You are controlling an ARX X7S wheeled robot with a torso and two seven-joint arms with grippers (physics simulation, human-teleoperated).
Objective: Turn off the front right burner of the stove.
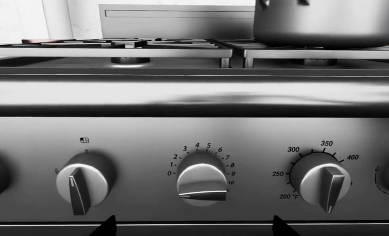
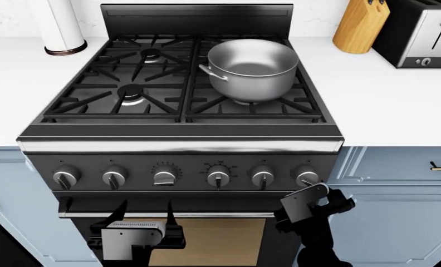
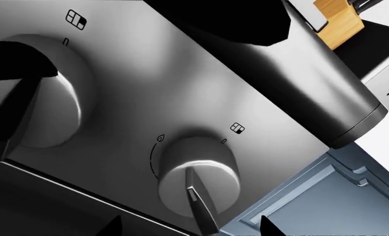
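white counter, stove [image 2: 183,146], right gripper [image 2: 307,196] just below rightmost knob [image 2: 307,177]

My left wrist camera faces the stove [image 1: 194,98] front: a timer knob [image 1: 202,178] numbered 0–10, a temperature knob [image 1: 321,180] marked 200–400, a steel pot [image 1: 329,22] on the grate.
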